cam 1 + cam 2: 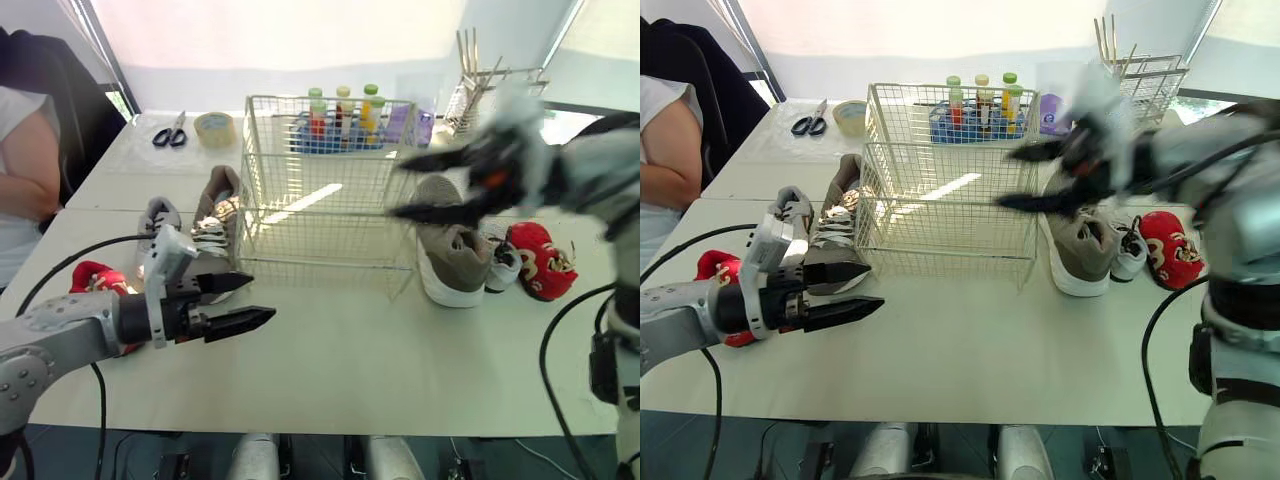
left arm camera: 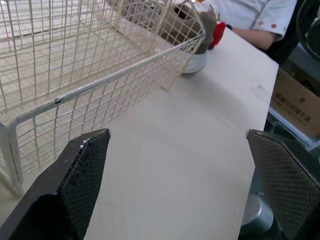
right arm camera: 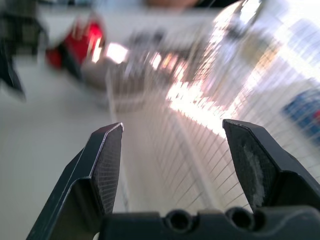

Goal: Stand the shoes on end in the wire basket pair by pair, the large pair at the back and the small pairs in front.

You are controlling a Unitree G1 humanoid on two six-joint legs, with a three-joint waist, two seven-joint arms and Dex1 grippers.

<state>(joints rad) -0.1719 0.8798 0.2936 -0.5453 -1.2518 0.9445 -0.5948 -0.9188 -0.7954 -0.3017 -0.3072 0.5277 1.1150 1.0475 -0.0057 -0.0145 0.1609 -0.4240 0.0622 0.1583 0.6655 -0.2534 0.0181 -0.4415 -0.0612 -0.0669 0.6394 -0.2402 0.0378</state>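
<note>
In the middle of the table (image 1: pixel 400 350) the wire basket (image 1: pixel 330 240) stands empty, with shoes (image 1: pixel 215 225) lying on either side within each arm's reach. The right gripper (image 1: pixel 397 188), released, hangs by the large grey shoe (image 1: pixel 455 262) at right, probably to seize it first. The left gripper (image 1: pixel 258 298), also spread, hovers near left.

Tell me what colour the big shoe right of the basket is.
Shoe: grey-brown, white sole; clearest in right eye view.

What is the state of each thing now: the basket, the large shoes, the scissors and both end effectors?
Wire basket: empty.
Left end effector: open, holds nothing.
Right end effector: open, holds nothing.
Right large shoe: not on end, outside basket.
Left large shoe: not on end, outside basket.
Scissors: shut.
</note>
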